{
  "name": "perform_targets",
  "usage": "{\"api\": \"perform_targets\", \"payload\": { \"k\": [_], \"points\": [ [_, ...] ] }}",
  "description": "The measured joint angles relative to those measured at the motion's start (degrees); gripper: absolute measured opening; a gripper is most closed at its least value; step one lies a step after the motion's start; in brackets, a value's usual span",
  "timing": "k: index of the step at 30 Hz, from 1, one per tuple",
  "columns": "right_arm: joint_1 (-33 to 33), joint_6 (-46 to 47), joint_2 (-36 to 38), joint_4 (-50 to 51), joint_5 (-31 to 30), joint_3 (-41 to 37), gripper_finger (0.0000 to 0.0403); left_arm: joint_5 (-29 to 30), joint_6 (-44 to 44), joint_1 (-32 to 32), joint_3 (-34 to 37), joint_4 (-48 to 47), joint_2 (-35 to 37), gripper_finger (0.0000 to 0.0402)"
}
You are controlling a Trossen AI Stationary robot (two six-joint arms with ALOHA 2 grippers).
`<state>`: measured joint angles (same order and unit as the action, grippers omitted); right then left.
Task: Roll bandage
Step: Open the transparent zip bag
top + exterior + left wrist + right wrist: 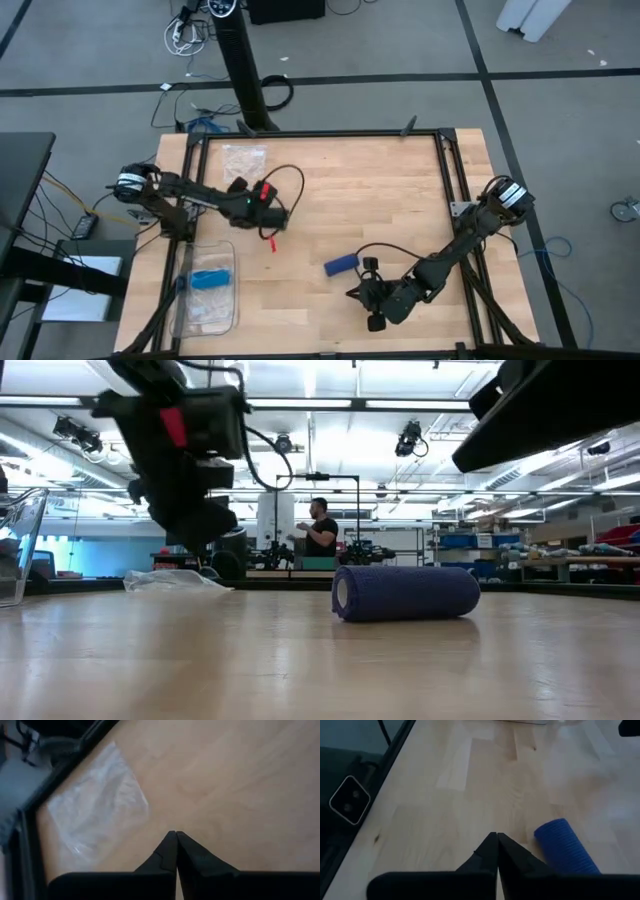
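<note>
The bandage [340, 265] lies fully rolled mid-desk toward the front edge, so the job looks finished, both the left gripper [176, 836] and right gripper [497, 836] pressed together, empty.

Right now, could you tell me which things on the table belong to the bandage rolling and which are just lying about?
Part of the job:
- bandage, already a compact roll lying on the table
- right gripper, shut, beside the roll
- left gripper, shut, empty

Just lying about:
- clear plastic bag
- clear tray holding a light-blue item
</note>
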<state>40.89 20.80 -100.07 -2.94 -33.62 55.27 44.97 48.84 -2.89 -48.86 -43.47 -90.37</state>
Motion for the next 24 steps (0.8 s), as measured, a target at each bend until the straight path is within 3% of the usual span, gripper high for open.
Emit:
{"api": "perform_targets", "payload": {
  "k": [5, 14, 24],
  "points": [
    [-0.1, 0.0, 0.0, 0.1, 0.1, 0.0, 0.0012, -1.4, -14.7, 4.0, 0.0, 0.2, 0.0, 0.0048],
    [-0.2, 0.0, 0.0, 0.1, 0.3, 0.0, 0.0050, -2.2, -23.6, 12.0, 0.0, 0.3, -0.5, 0.0130],
    [-0.2, -0.3, -0.1, 0.0, 0.3, 0.0, 0.0041, -10.3, -29.8, 20.0, 0.0, 2.6, -4.2, 0.0136]
  ]
}}
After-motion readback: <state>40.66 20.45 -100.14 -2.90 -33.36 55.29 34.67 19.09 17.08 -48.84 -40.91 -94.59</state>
